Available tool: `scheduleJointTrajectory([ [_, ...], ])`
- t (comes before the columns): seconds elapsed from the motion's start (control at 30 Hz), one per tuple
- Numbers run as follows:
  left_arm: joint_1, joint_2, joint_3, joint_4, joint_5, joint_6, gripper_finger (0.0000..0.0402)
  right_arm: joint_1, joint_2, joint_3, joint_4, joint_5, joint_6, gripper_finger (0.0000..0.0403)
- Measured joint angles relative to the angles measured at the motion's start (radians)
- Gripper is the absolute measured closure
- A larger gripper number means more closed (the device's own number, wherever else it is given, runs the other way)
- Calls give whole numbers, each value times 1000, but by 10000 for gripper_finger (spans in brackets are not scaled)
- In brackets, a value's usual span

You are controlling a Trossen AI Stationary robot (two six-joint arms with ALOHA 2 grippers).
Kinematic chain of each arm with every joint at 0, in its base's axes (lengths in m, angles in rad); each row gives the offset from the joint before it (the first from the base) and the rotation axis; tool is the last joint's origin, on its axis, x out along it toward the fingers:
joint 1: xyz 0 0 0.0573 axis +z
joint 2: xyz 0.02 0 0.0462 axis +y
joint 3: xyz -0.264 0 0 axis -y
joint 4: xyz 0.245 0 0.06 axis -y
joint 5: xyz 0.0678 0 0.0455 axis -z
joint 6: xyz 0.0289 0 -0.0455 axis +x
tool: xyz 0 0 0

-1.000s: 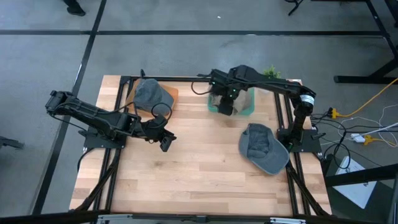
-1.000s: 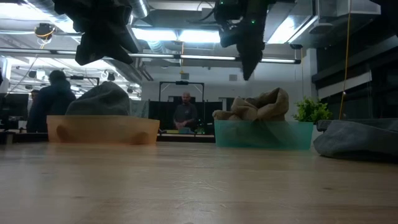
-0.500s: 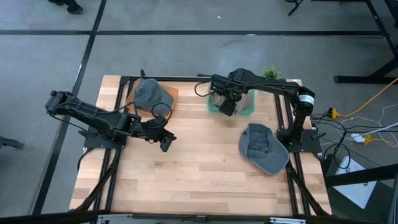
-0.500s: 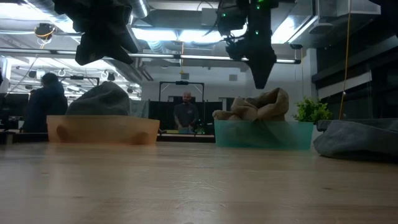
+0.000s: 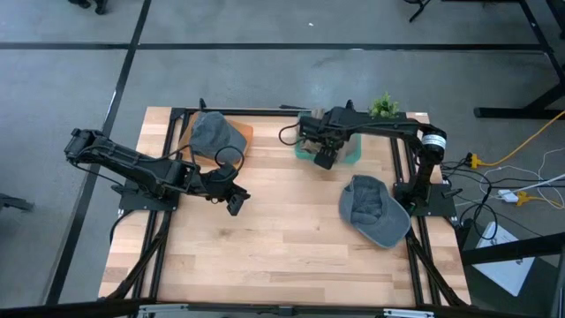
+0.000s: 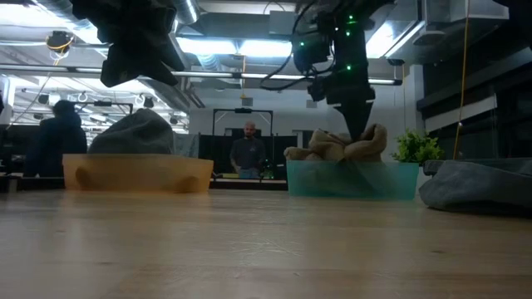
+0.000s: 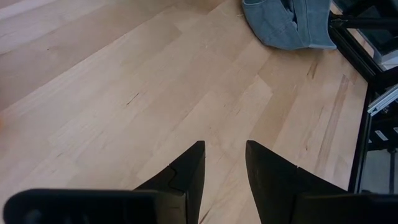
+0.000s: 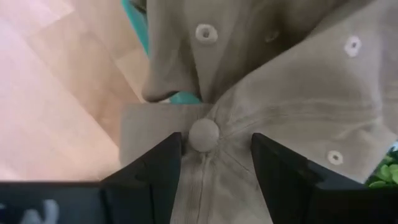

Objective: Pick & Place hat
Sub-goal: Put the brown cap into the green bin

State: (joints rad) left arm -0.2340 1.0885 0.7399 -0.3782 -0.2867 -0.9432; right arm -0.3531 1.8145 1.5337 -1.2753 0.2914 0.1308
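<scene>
A tan hat point(image 8: 280, 81) lies crumpled in a teal bin point(image 6: 353, 180) at the table's far side. My right gripper point(image 8: 216, 140) points down over it, open, with one finger on each side of the crown's button point(image 8: 203, 134); in the low view, the gripper's tip point(image 6: 363, 133) is level with the top of the hat. One grey hat point(image 5: 375, 210) lies flat on the table at the right. Another grey hat point(image 5: 214, 132) sits in an orange bin point(image 6: 137, 174) at the far left. My left gripper point(image 5: 235, 203) hangs open above the bare table, left of centre. My right gripper comes at the tan hat's crown from above, its fingers point(image 8: 158, 168) standing on either side of the top button. I cannot tell whether the fingertips touch the cloth.
A small green plant point(image 6: 416, 148) stands just right of the teal bin. Black frame rails point(image 5: 402, 168) run along the table's edges. Bare wood point(image 5: 282, 238) lies between the two arms and toward the near edge. People stand in the room beyond the table.
My right gripper has come down onto the teal bin, toward the tan hat, rolling a little at the wrist. My left arm has kept still.
</scene>
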Motion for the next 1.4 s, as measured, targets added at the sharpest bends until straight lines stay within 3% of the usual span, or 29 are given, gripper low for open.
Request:
scheduleJointTrajectory([
  [0.23, 0, 0, 0, 0, 0, 0, 290, 1, 0, -14, 84, 129, -28, 233],
  [0.57, 0, 0, 0, 0, 27, 4, 290, 0, 0, -14, 170, 144, -37, 381],
  [0.87, 0, 0, 0, 0, 27, 6, 290, 0, 0, -14, 237, 316, 62, 369],
  [1.4, 0, 0, 0, 0, 27, 14, 290, -36, 0, -14, 474, 324, 156, 365],
])
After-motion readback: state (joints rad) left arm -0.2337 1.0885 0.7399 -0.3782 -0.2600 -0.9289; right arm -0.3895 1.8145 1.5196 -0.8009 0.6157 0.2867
